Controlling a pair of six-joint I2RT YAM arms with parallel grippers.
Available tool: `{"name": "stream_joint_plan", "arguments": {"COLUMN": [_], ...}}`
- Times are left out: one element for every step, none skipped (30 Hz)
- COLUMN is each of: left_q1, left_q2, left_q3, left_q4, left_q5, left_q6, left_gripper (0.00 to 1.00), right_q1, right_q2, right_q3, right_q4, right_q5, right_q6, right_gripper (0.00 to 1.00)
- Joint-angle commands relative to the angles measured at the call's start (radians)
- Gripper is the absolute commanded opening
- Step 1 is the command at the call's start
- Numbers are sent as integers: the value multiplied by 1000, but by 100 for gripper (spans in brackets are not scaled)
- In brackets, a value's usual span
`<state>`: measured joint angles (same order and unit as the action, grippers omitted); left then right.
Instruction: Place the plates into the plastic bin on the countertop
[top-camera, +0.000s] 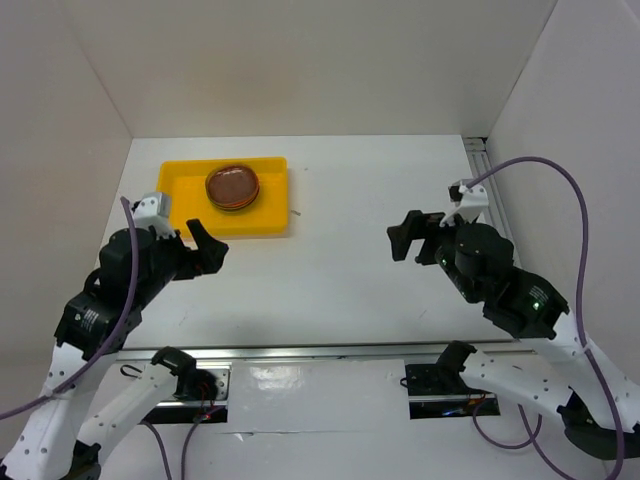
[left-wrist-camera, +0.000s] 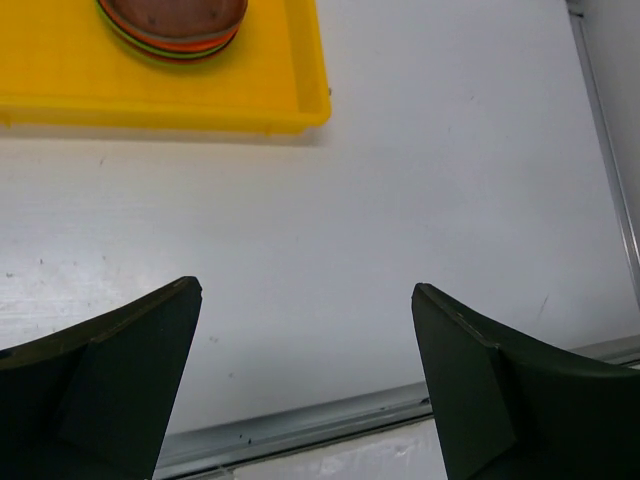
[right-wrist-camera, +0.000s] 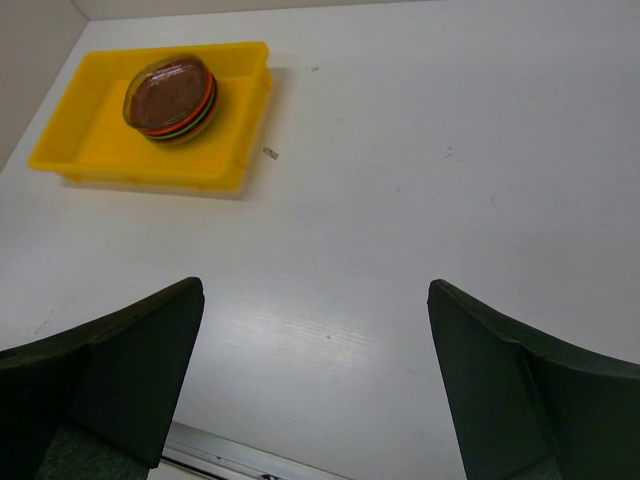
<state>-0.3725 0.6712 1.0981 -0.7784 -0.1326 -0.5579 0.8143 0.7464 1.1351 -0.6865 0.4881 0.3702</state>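
Left fingers (left-wrist-camera: 110, 380) apart, right fingers (right-wrist-camera: 520, 400) apart, plates (top-camera: 233, 186) stacked inside plastic bin (top-camera: 180, 195)

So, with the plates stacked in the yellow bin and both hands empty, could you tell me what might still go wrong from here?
1. The open left hand hangs high up near the shallow yellow rectangular plastic bin; a careless descent might knock it.
2. The stack of small coloured plates looks slightly uneven in the right wrist view, so a jolt could perhaps slide the top plates off.
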Motion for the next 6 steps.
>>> {"name": "stream_joint_plan", "arguments": {"left_q1": [-3, -3, -3, -3, -3, -3], "left_q2": [-45, -57, -58, -67, -67, -76], "left_q3": [-18, -18, -9, -9, 0, 0], "left_q4": [-8, -9, -34, -35, -45, -45], "left_q5": [10, 10, 10, 10, 10, 10], "left_q6": [-7, -7, -7, -7, -7, 3], "left_gripper": [100, 100, 100, 100, 100, 100], "right_q1": [9, 9, 9, 9, 9, 9], "right_q2": [-19, -19, -19, -19, -19, -19], "right_q3": [43, 43, 43, 43, 43, 43], "right_q4": [-100, -100, -100, -100, -100, -100], "right_q5": [72, 72, 72, 72, 81, 81], "right_q6": [-11, -11, -11, -11, -11, 1], "right_gripper": [100, 100, 100, 100, 100, 100]}}
